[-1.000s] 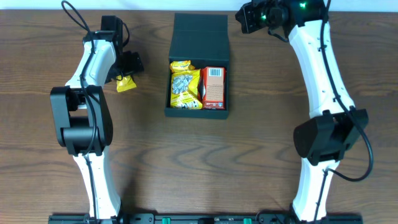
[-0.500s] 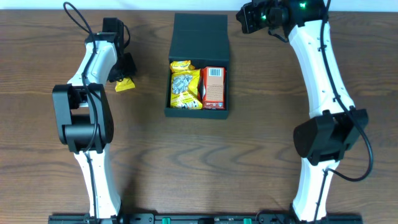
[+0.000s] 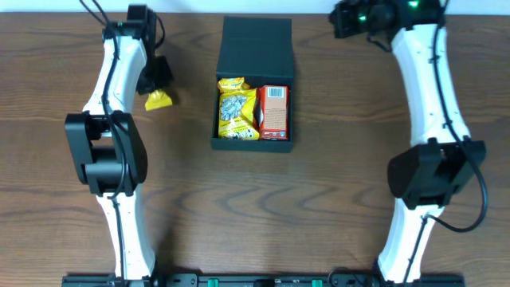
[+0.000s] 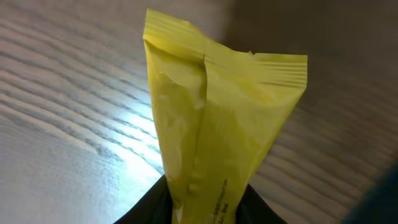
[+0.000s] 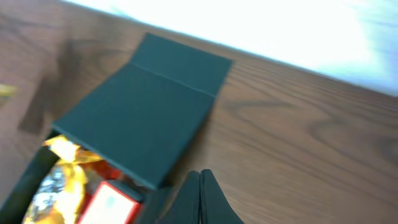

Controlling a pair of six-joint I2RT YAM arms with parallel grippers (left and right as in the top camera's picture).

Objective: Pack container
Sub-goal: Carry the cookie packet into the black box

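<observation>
Left gripper (image 3: 156, 83) pinching yellow packet (image 4: 211, 124), right gripper (image 5: 200, 179) closed

Overhead straight down on table (image 3: 335, 183). Left wrist point-blank on yellow packet (image 4: 217, 124), overhead's 10 o'clock. Right wrist oblique, shares container (image 5: 143, 118).

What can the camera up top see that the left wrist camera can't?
Only the overhead view shows the open black container with yellow snack bags and a red-orange carton inside, plus the left arm and the right arm. Only the left wrist view shows, up close, the crimped top edge and back seam of the small yellow packet, with the left pincer pinching its bottom end. Both views show that packet and the wooden table.
</observation>
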